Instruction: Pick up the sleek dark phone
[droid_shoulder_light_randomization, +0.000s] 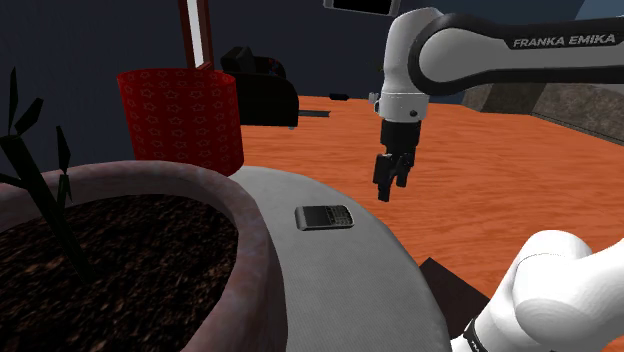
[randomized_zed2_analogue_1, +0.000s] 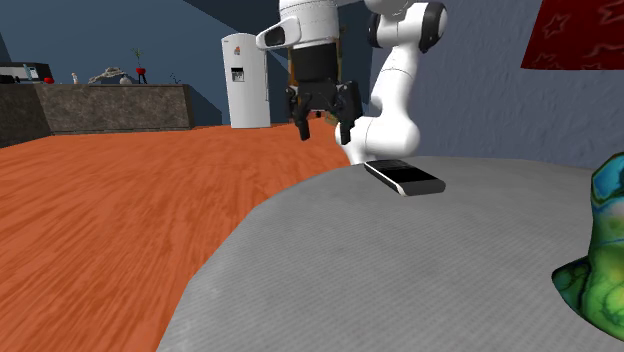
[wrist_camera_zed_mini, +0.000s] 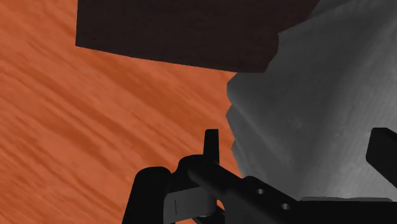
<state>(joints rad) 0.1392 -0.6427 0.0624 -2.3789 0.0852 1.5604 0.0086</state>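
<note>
A dark phone (droid_shoulder_light_randomization: 325, 217) with a screen and a small keypad lies flat on the grey round table (droid_shoulder_light_randomization: 340, 290), near its far edge. In the second exterior view the phone (randomized_zed2_analogue_1: 405, 177) lies near the table's rim. My black gripper (droid_shoulder_light_randomization: 391, 180) hangs open in the air above the table's edge, to the shoulder view's right of the phone and higher than it. The gripper (randomized_zed2_analogue_1: 322, 117) holds nothing, its fingers apart. In the wrist view the fingers (wrist_camera_zed_mini: 210, 144) stand wide over the rim of the table (wrist_camera_zed_mini: 305, 108) and the orange floor.
A big brown planter (droid_shoulder_light_randomization: 150, 250) with dark soil and a plant fills the table's near left. A red patterned object (droid_shoulder_light_randomization: 180, 115) stands behind it. A green-blue object (randomized_zed2_analogue_1: 600, 260) sits at the second exterior view's right. A dark box (wrist_camera_zed_mini: 178, 32) lies under the gripper on the orange floor.
</note>
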